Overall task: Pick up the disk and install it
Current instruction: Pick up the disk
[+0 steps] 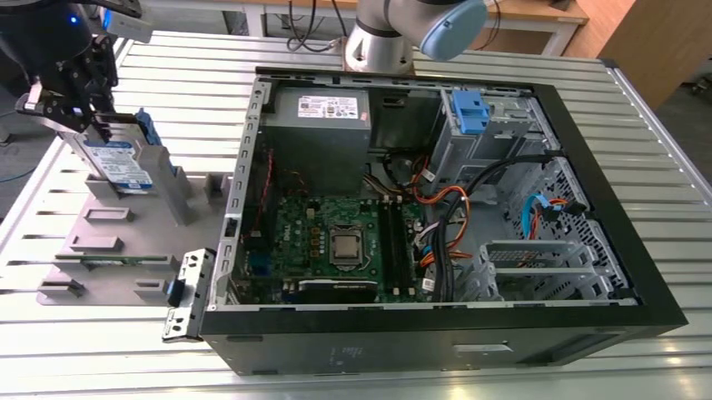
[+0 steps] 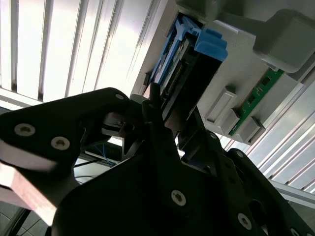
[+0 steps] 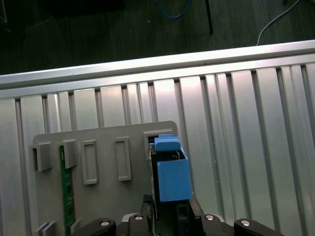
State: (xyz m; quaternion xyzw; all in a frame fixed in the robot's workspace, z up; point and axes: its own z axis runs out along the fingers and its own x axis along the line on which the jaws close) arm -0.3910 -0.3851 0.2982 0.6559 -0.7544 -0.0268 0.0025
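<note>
So we've got the gripper [image 1: 92, 125] up at the exterior view's left, sitting on the top end of the disk [image 1: 120, 167]; the disk stands on edge, a bit tilted, in a slot of the grey holder [image 1: 106, 242] that lies on the slatted metal table [image 1: 200, 58] just beside the open computer case [image 1: 445, 350]. In both wrist views the black jaws straddle the disk's end, one on each face, and as far as we can see they're pinching it rather than spread wide; the disk [image 2: 172, 54] shows its blue rails in the second wrist view, with the gripper [image 2: 172, 118] right below them; in the first wrist view we see the blue carrier of the disk [image 3: 173, 174] poking out past the gripper [image 3: 167, 209]. A green memory stick [image 1: 112, 260] lies in another slot of the holder, apart from the disk. Inside the case we can see the green motherboard [image 1: 333, 242] and the tall grey drive cage [image 1: 506, 129] with a blue bracket [image 1: 469, 112] on it, well apart from the disk.
</note>
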